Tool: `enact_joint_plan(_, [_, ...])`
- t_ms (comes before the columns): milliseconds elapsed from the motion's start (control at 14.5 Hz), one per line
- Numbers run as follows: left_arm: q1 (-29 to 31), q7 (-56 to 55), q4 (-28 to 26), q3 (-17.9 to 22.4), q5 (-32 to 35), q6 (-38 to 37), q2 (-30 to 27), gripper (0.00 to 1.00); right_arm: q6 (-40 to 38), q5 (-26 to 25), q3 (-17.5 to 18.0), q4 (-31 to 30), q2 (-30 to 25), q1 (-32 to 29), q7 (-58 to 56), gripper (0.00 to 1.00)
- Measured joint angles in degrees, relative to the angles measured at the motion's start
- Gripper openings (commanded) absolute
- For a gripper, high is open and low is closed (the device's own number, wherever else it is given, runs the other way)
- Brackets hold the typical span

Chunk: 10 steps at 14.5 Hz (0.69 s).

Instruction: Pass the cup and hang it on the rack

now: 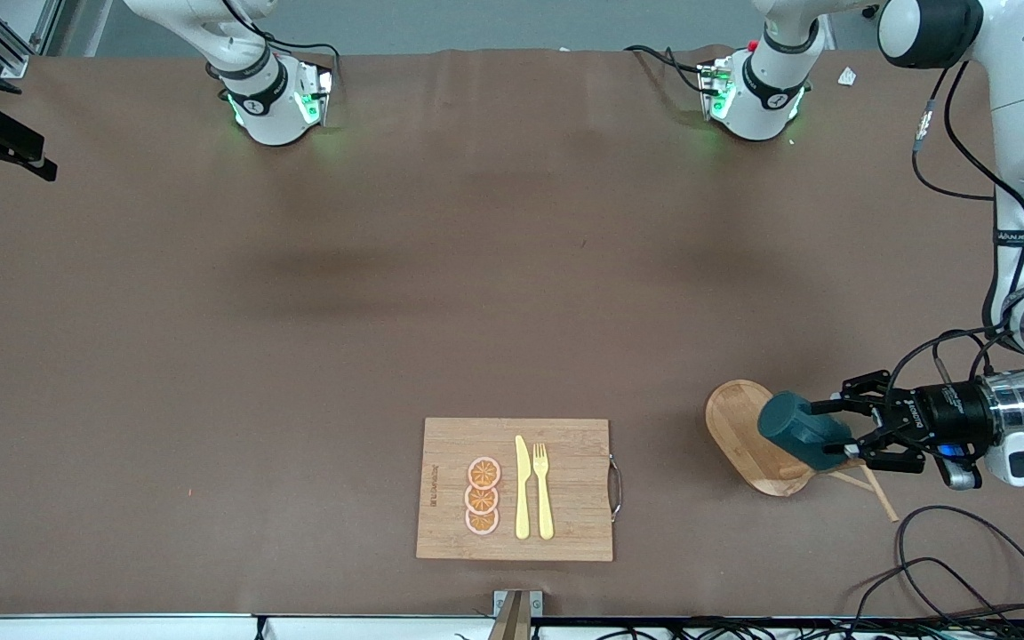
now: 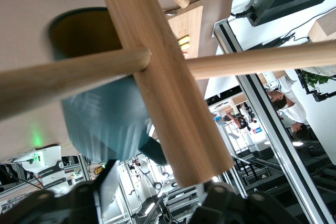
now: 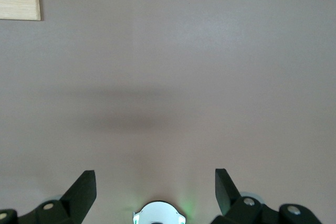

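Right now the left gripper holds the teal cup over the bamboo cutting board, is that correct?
Not quite. The left gripper has let go of the cup, at the rack, not the cutting board; the front view shows it.

Both arms are glossy white Franka shells with black bands at the joints. The right arm's base (image 1: 270, 102) and the left arm's base (image 1: 754, 98) each glow green near the table, with black cables trailing off them. The left arm carries a big black joint cap (image 1: 930, 31) up high, a loose black cable looping down its side (with a small tag clipped on) and printed lettering on a black ring. Its wrist ends in a silver collar (image 1: 1021, 404), then a black cylindrical body with white lettering. The left gripper (image 1: 848, 436) is black with angular linkages. The right gripper (image 3: 155, 182) has matte black wedge-shaped fingers (image 3: 84, 187) with small pale screws at their roots.
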Motion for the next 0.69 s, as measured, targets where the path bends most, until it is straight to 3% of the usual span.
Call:
enact_joint_plan(345, [-0.1,0.0,1.5,0.2,0.6,-0.9,-1.3,1.00,0.0,0.0,0.0,0.0,0.0,0.0,0.0,1.00])
enact_joint_plan(691, [-0.7,0.0,2.3,-1.7,12.2,-2.0,-8.6,1.00,0.0,0.0,0.0,0.0,0.0,0.0,0.0,1.00])
